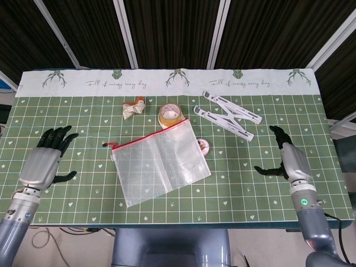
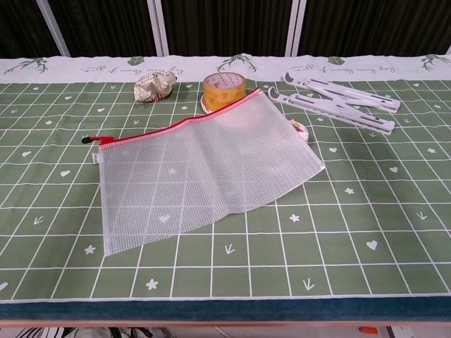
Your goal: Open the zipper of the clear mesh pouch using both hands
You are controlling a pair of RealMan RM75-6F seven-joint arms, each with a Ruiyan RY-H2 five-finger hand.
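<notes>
The clear mesh pouch [image 1: 160, 162] [image 2: 204, 169] lies flat on the green mat, its red zipper edge [image 1: 150, 136] [image 2: 176, 124] running along the far side. The zipper pull [image 1: 107, 145] [image 2: 89, 139] sits at the pouch's left end. My left hand [image 1: 45, 161] hovers far left of the pouch, fingers spread, holding nothing. My right hand [image 1: 290, 158] hovers far right of it, fingers apart, also empty. Neither hand shows in the chest view.
Behind the pouch stand a roll of yellow tape [image 1: 170, 114] [image 2: 225, 87] and a crumpled wrapper [image 1: 132, 108] [image 2: 154, 86]. A white folding rack [image 1: 228, 115] [image 2: 341, 103] lies at the back right. A small round item [image 1: 204, 146] [image 2: 300, 127] peeks out beside the pouch's right edge.
</notes>
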